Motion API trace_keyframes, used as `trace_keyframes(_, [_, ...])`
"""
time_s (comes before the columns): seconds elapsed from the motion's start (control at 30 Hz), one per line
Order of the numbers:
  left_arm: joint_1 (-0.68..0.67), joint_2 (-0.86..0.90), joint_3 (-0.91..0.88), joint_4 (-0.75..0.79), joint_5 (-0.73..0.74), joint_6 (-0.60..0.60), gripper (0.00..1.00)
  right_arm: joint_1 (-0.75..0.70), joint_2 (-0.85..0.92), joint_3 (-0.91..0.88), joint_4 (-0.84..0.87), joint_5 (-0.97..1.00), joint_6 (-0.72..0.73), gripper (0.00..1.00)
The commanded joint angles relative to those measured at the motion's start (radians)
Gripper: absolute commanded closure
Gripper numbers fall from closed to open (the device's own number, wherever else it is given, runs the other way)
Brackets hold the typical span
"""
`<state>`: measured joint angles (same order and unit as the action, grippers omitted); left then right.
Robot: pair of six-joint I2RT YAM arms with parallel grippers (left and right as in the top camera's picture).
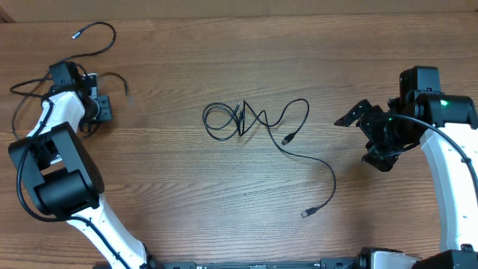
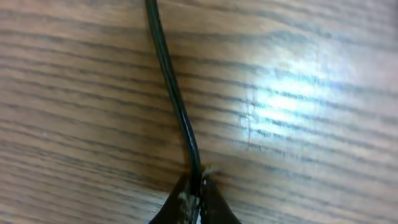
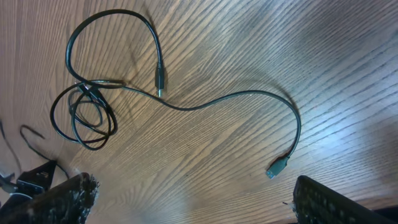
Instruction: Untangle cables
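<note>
Separation step: your left gripper point(image 2: 198, 186) is pinching one black cable point(image 2: 174, 93), jaws closed; your right gripper point(image 3: 193, 202) is hanging wide open, empty, probably needing the tangled loops point(image 1: 239, 119) next.

Black cables point(image 1: 240, 118) on a brown, streaky wood-grain table point(image 1: 224, 224) — the arms point(image 1: 63, 108) white with black joints.

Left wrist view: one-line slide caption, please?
Left pincer shut on a thin black cable lying across the wooden table.
</note>
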<state>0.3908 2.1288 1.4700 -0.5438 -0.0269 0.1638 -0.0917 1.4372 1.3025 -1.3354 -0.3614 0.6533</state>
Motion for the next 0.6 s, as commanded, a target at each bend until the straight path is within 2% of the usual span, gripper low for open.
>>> trace_keyframes(0.0, [0.004, 0.015, 0.165, -0.027, 0.053, -0.202, 0.96, -0.005, 0.002, 0.006, 0.002, 0.006, -0.008, 0.00])
trace_keyframes(0.1, [0.003, 0.014, 0.311, -0.058, 0.164, -0.311, 0.96, -0.005, 0.002, 0.006, 0.002, 0.006, -0.008, 0.00])
trace_keyframes(0.17, [0.005, 0.014, 0.416, -0.061, 0.253, -0.451, 0.96, -0.005, 0.002, 0.006, 0.002, 0.006, -0.008, 0.00])
trace_keyframes(0.3, [0.010, 0.014, 0.523, -0.038, 0.294, -0.669, 0.96, -0.005, 0.002, 0.006, 0.002, 0.006, -0.008, 0.00])
trace_keyframes(0.47, [0.015, 0.018, 0.534, 0.024, 0.290, -0.840, 0.96, -0.005, 0.002, 0.006, 0.002, 0.006, -0.008, 0.00])
trace_keyframes(0.57, [0.014, 0.037, 0.534, 0.051, 0.290, -0.861, 0.96, -0.005, 0.002, 0.006, 0.002, 0.006, -0.008, 0.00])
